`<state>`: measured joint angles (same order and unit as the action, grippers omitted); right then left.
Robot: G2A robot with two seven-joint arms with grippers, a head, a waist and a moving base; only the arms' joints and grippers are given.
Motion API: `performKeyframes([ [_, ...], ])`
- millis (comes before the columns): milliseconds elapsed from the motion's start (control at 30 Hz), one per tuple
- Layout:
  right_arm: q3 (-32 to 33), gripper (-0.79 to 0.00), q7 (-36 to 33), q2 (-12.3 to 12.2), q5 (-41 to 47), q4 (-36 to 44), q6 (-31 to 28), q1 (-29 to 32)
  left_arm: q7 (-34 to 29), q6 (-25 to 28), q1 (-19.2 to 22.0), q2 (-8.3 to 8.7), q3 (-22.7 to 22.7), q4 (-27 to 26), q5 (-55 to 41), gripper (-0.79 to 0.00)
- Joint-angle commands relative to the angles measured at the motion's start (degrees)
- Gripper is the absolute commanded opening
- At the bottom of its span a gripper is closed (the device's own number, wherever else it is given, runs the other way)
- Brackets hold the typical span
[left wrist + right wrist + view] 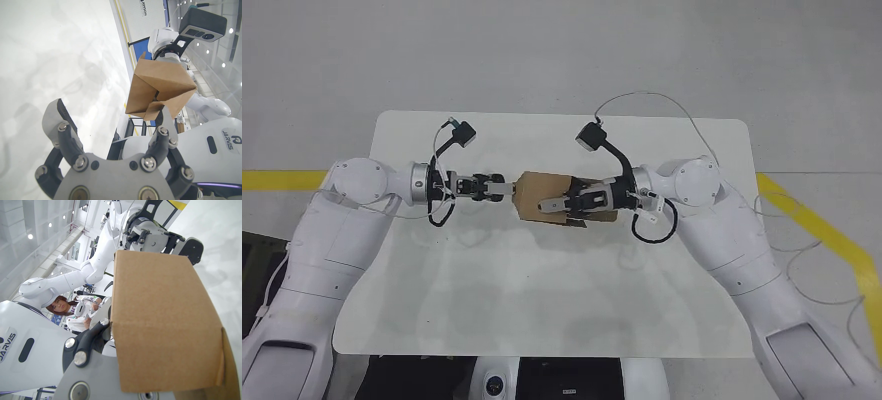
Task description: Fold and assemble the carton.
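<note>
A brown carton (pixel 542 194) hangs above the middle of the white table (pixel 542 300), partly folded, with its end flaps turned in. My right gripper (pixel 554 203) is shut on it, one grey finger lying over its top face. In the right wrist view the carton (pixel 162 317) covers most of that gripper, and one finger (pixel 94 332) shows beside its wall. My left gripper (pixel 504 188) is at the carton's opposite end. In the left wrist view that gripper (pixel 113 109) is open wide, and one fingertip (pixel 166 113) touches a small flap of the carton (pixel 160 89).
Both arms meet over the table's far half. Bare table top (pixel 542 300) lies in front of them, as far as the near edge. Loose cables (pixel 682 110) run over the table's far right corner. A yellow line (pixel 272 180) marks the floor beside the table.
</note>
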<state>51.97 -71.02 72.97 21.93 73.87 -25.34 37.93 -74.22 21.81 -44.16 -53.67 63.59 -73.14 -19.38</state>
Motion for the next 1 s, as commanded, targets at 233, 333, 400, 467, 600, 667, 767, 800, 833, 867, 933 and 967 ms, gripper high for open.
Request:
performKeyframes([
  [233, -1.9, -0.785, -1.3, 0.9, 4.0, -1.4, -2.0, -1.0, -1.0, 0.3, -0.6, -0.04, -0.5, -1.5, -0.8, 0.000],
  [333, -2.4, -0.785, -1.5, 1.2, 4.4, -1.7, -2.3, -1.3, -1.4, 0.4, -0.7, -0.08, -0.6, -1.9, -1.6, 0.000],
  [400, -2.6, -0.785, -1.7, 1.3, 4.9, -2.0, -2.5, -1.4, -1.6, 0.4, -0.8, -0.10, -0.7, -2.1, -1.8, 0.000],
  [467, -2.8, -0.785, -1.9, 1.4, 5.3, -2.2, -2.6, -1.5, -1.7, 0.5, -0.8, -0.14, -0.8, -2.3, -2.1, 0.000],
  [600, -3.1, -0.785, -2.2, 1.6, 5.8, -2.7, -2.9, -1.8, -2.0, 0.6, -0.8, -0.20, -1.0, -2.6, -2.3, 0.000],
  [667, -3.1, -0.785, -2.3, 1.7, 5.9, -2.9, -3.1, -1.9, -2.0, 0.6, -0.8, -0.22, -1.1, -2.6, -2.5, 0.000],
  [767, -3.1, -0.785, -2.4, 1.7, 6.0, -3.2, -3.1, -2.0, -2.2, 0.6, -0.7, -0.24, -1.1, -2.5, -2.6, 0.000],
  [800, -3.1, -0.785, -2.4, 1.8, 6.1, -3.3, -3.1, -2.0, -2.2, 0.5, -0.7, -0.25, -1.2, -2.5, -2.7, 0.000],
  [833, -3.1, -0.785, -2.4, 1.8, 6.2, -3.4, -3.1, -2.0, -2.2, 0.5, -0.7, -0.27, -1.2, -2.5, -2.7, 0.000],
  [867, -3.1, -0.785, -2.5, 1.8, 6.3, -3.5, -3.1, -1.9, -2.1, 0.5, -0.6, -0.29, -1.2, -2.4, -2.8, 0.000],
  [933, -3.1, -0.785, -2.6, 1.9, 6.6, -3.7, -3.2, -1.9, -2.3, 0.5, -0.6, -0.34, -1.4, -2.5, -2.9, 0.000],
  [967, -3.2, -0.785, -2.7, 1.9, 6.7, -3.8, -3.2, -2.0, -2.3, 0.5, -0.6, -0.36, -1.5, -2.5, -3.0, 0.000],
])
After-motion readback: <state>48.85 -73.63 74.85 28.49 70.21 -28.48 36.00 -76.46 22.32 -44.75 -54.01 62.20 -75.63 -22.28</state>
